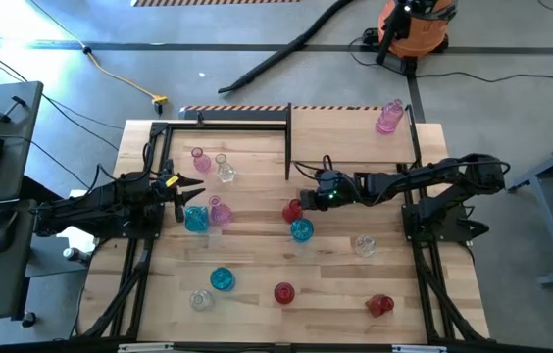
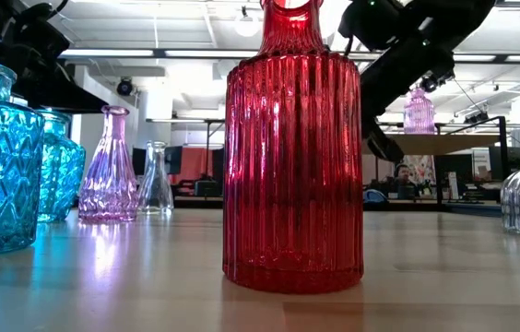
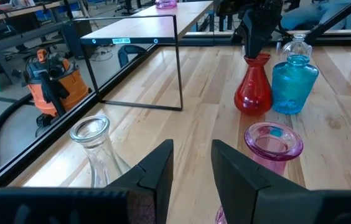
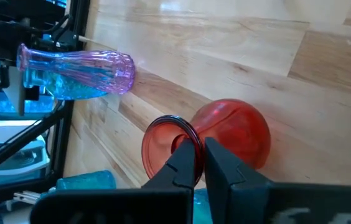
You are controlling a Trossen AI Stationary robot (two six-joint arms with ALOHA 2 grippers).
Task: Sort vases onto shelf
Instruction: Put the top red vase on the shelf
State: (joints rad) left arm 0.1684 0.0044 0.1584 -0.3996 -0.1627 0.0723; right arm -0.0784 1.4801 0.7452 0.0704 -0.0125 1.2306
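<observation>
Your right gripper (image 4: pixel 195 163) is pinching the rim of the red vase (image 1: pixel 292 210) standing mid-table beside a blue vase (image 1: pixel 302 230), while your left gripper (image 1: pixel 190 186), fingers parted and empty, is waiting near the pink vase (image 1: pixel 220 212).

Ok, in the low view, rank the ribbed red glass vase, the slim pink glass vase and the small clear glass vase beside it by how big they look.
1. Ribbed red glass vase, though it stands nearest the camera.
2. Slim pink glass vase.
3. Small clear glass vase.
The last two stand side by side, so their order is fair.
</observation>
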